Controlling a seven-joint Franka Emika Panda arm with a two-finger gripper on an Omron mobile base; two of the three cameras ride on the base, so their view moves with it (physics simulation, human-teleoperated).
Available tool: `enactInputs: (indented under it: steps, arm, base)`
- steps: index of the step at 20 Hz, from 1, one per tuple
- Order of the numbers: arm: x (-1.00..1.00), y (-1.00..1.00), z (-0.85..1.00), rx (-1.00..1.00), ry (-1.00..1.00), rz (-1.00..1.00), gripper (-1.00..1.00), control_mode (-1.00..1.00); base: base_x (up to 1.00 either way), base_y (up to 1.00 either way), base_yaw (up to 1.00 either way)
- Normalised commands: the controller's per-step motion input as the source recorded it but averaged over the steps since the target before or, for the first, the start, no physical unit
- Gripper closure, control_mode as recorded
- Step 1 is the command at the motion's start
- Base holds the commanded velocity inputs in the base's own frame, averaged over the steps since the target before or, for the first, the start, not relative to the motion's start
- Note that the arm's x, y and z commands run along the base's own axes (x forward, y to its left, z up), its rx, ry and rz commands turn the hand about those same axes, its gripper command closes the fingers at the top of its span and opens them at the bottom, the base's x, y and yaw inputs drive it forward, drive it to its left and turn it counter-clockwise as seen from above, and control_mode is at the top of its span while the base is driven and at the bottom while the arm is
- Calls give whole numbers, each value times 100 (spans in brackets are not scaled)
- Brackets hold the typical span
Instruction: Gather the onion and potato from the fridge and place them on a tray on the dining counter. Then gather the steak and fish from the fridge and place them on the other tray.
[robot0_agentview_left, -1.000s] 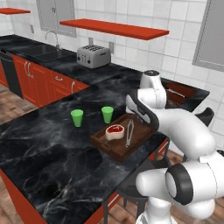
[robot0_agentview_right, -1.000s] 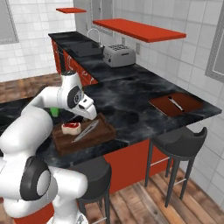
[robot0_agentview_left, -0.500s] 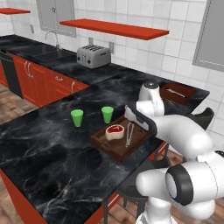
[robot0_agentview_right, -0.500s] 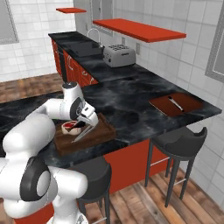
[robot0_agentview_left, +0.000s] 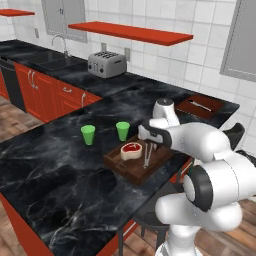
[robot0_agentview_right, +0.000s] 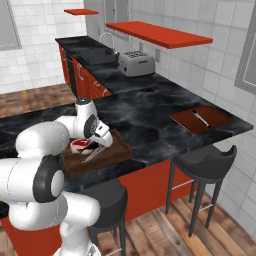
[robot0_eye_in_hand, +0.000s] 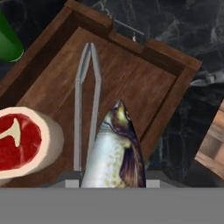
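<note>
Left to right in the left base view: two green cups (robot0_agentview_left: 88, 134) stood apart on the dining counter (robot0_agentview_left: 55, 175), just left of the tray (robot0_agentview_left: 131, 168). The steak (robot0_agentview_left: 130, 150) lay on the tray's left part, metal tongs (robot0_agentview_left: 147, 156) beside it. The gripper (robot0_agentview_left: 156, 144) hung low over the tray's right side, clamped narrow on the fish (robot0_eye_in_hand: 115, 153), whose head pointed forward over the tray floor in the hand view, next to the tongs and right of the steak. Whether the fish touched the tray was unclear. Farther right, a second tray (robot0_agentview_left: 200, 106) sat at the counter's far end.
</note>
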Motion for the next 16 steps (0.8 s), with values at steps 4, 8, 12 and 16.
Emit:
enactInputs:
  steps: [4,8,12,16]
  arm:
    - [44,0,-32,0,2,0,100,-100]
    - [44,0,-35,0,0,0,100,-100]
    - [22,0,-28,0,0,0,100,-100]
    - [2,0,-28,0,1,0,100,-100]
  base:
    - [0,0,0]
    - [0,0,0]
    - [0,0,0]
    - [0,0,0]
